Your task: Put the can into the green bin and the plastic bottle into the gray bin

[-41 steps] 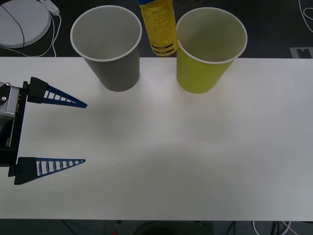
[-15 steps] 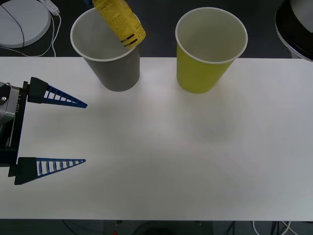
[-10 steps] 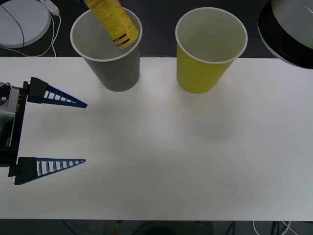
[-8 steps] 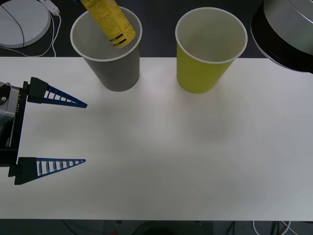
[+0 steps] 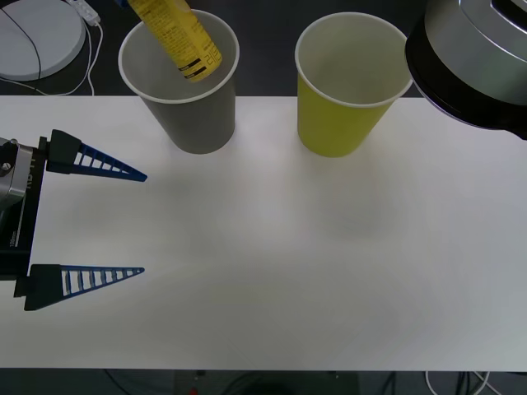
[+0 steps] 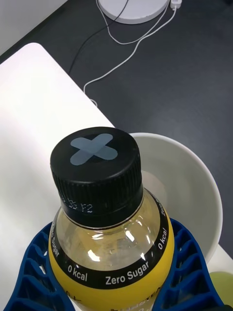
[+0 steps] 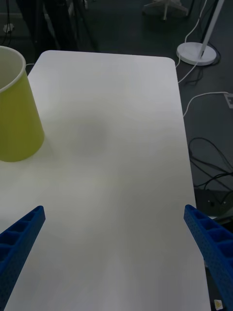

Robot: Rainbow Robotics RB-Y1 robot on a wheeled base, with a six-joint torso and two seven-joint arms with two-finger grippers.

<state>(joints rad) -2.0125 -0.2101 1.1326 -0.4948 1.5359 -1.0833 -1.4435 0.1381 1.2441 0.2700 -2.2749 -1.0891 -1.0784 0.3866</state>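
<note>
Front view: the plastic bottle (image 5: 174, 37), tilted with its base down, hangs over the open mouth of the gray bin (image 5: 181, 82) at the far left of the white table (image 5: 288, 247), its lower end at rim level against the bin's pale inside, while the green bin (image 5: 352, 86) stands upright to the right, nothing visible inside it. The right gripper (image 6: 111, 286) is clenched around the bottle's shoulder below the black cross-topped cap (image 6: 95, 172). The left gripper (image 5: 107, 222) waits at the table's near left, its fingers (image 5: 99, 160) spread wide and holding nothing.
</note>
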